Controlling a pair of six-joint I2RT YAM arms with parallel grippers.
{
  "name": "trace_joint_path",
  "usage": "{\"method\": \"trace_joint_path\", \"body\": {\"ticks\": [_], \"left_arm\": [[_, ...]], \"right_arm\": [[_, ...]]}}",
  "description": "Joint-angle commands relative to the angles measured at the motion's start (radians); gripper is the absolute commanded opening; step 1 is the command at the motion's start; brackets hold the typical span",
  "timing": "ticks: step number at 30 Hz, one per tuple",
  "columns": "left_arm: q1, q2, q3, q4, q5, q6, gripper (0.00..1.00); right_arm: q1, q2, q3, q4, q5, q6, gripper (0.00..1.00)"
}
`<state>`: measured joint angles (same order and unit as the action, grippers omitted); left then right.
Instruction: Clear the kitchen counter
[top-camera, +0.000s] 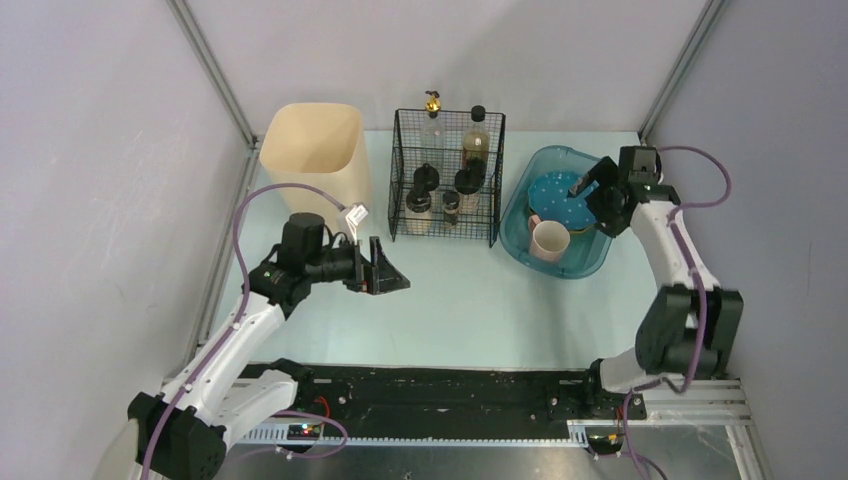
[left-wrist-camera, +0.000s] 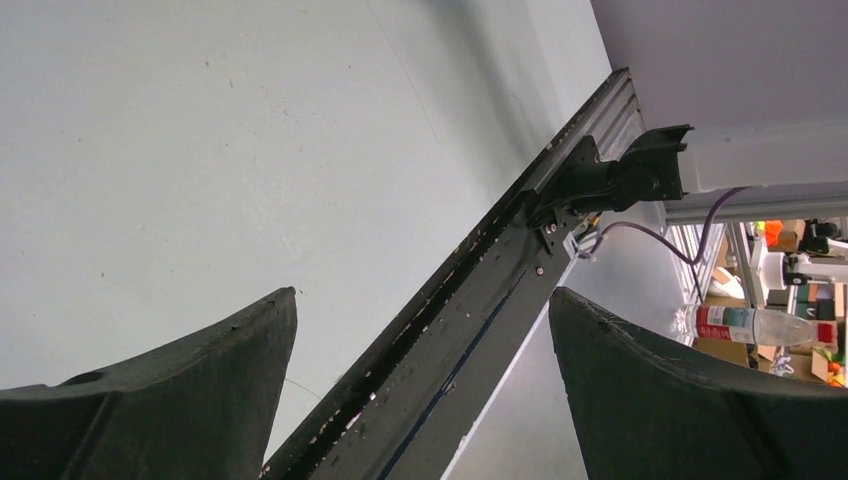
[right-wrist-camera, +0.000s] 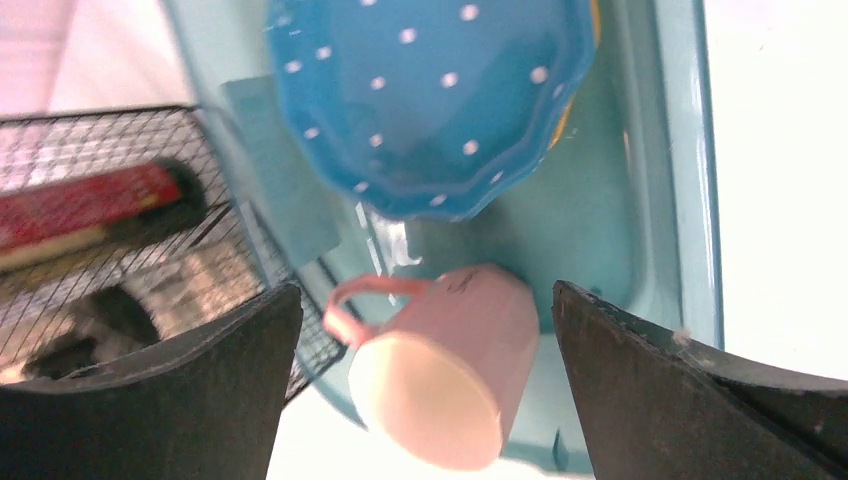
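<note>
The kitchen counter (top-camera: 470, 300) is a pale mint-blue tabletop with a black front rail (top-camera: 450, 390). My left gripper (top-camera: 395, 275) hangs over its left middle, open and empty; the left wrist view shows bare counter (left-wrist-camera: 150, 150) and the rail (left-wrist-camera: 480, 290) between my fingers (left-wrist-camera: 422, 295). My right gripper (top-camera: 588, 200) is open and empty above the teal tub (top-camera: 513, 222). In the tub lie a blue dotted plate (top-camera: 560, 198) and a pink mug (top-camera: 549, 240). In the right wrist view the mug (right-wrist-camera: 450, 380) stands upright below my open fingers (right-wrist-camera: 427, 290), with the plate (right-wrist-camera: 430, 100) beyond it.
A black wire rack (top-camera: 447, 175) with several bottles stands at the back middle, close to the left of the tub; it shows in the right wrist view (right-wrist-camera: 100, 250). A beige bin (top-camera: 312, 150) stands at the back left. Grey walls close in both sides.
</note>
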<state>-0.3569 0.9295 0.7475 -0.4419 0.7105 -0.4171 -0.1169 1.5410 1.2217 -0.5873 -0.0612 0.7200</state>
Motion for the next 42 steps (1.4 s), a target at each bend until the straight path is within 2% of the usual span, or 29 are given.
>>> {"method": "trace_joint_path", "body": {"ticks": [1,4,13,23,28,31,36,42], "left_arm": [[0.007,-0.012,-0.009,0.026,-0.027,0.007,0.98],[0.006,-0.015,-0.008,0.025,-0.048,0.01,0.98],[0.006,-0.034,-0.011,0.023,-0.117,0.014,0.98],[0.007,-0.08,-0.011,0.015,-0.24,0.027,0.98],[0.005,-0.16,-0.014,0.015,-0.283,0.032,0.98],[0.005,-0.211,-0.014,0.016,-0.355,0.042,0.98],[0.005,-0.283,-0.016,0.026,-0.427,0.053,0.98],[0.005,-0.291,-0.018,0.033,-0.439,0.056,0.98]], "right_arm": [[0.064,-0.209,0.033,-0.061,0.121,-0.1,1.0],[0.107,-0.309,0.029,-0.065,0.154,-0.141,0.99],[0.377,-0.552,-0.013,-0.046,0.211,-0.282,0.99],[0.613,-0.801,-0.19,0.035,0.194,-0.436,0.99],[0.652,-0.913,-0.224,0.0,0.158,-0.502,1.0],[0.663,-0.959,-0.28,-0.023,0.103,-0.555,0.99],[0.689,-1.075,-0.367,0.021,0.112,-0.557,0.99],[0.71,-1.131,-0.41,0.031,0.241,-0.543,0.99]]}}
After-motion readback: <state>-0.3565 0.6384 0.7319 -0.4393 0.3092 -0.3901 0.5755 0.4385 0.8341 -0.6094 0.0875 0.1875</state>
